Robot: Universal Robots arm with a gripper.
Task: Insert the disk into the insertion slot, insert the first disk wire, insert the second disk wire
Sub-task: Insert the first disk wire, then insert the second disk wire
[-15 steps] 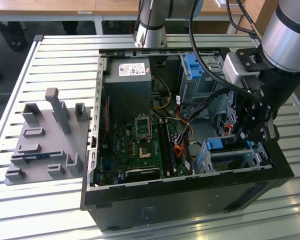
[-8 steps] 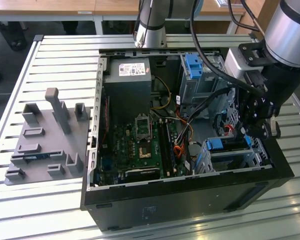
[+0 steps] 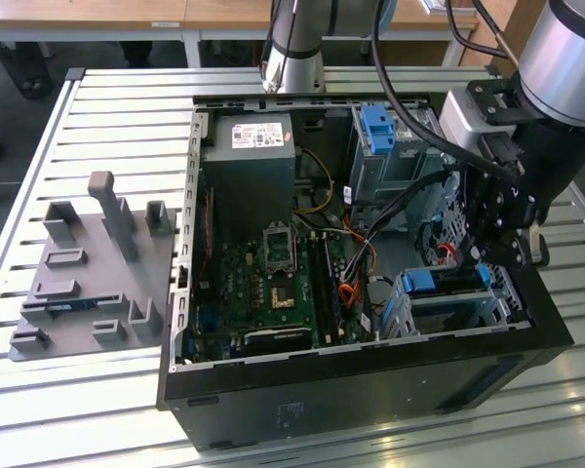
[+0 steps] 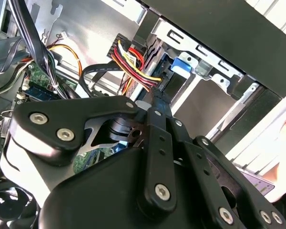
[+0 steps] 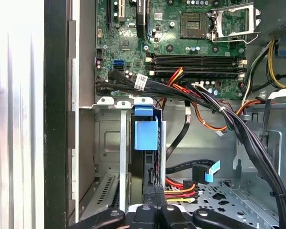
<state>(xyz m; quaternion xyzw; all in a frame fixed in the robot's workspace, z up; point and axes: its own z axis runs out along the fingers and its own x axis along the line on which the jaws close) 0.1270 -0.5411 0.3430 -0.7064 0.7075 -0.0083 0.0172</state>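
Note:
The disk (image 3: 435, 282), blue carrier up, sits inside the insertion slot (image 3: 491, 304), the low grey cage at the front corner of the open computer case on the exterior view's right. In the first wrist view the blue carrier (image 5: 146, 134) stands between the cage rails (image 5: 107, 157). My gripper (image 3: 471, 261) hangs right over the disk's rear edge. Its fingers (image 4: 155, 95) are shut at the plug of a red, yellow and black disk wire (image 4: 131, 62) (image 5: 181, 189), by the disk's end. A black disk wire with a light-blue tab (image 5: 208, 171) lies loose beside it.
The motherboard (image 3: 273, 283) fills the case floor, and the grey power supply (image 3: 249, 161) sits at the back. A taller grey bay with a blue latch (image 3: 378, 127) stands behind the slot. Thick black cable bundles (image 5: 219, 107) cross close to the gripper. A grey fixture plate (image 3: 93, 268) lies on the slatted table.

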